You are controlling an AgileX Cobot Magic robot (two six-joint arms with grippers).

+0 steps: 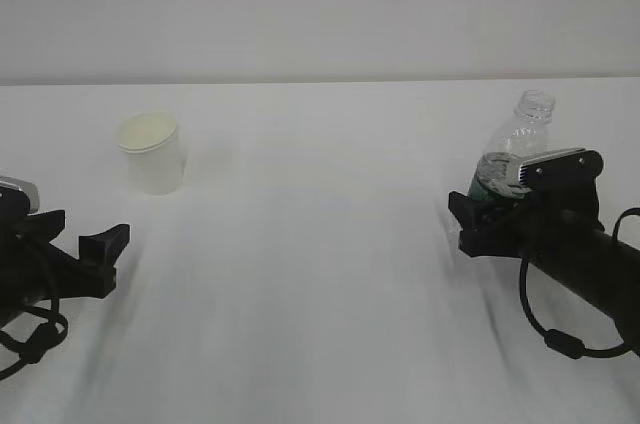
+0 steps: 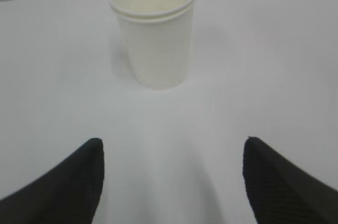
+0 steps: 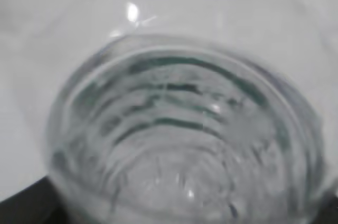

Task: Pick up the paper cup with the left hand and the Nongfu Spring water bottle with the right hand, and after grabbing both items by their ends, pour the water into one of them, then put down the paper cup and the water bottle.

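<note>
Two arms: one at each lower edge of the exterior view, cup side first.
Left gripper: lower left, jaws spread wide and empty; the left wrist view shows both fingertips apart with bare table between them.
Paper cup: upper left, upright, rim up, well apart from the left gripper and dead ahead of it (it looks like two cups nested).
Cup step: judged not begun; go straight in, keep the cup centred in the gap and close gently, since thin paper will buckle.
Nongfu Spring water bottle: right of centre, capless neck leaning up and to the right.
Right gripper: around the bottle's lower end, which fills the right wrist view; whether it grips firmly I cannot tell.
Bottle step: settle the hold before lifting, neck kept high.
Water: not clearly made out.
</note>
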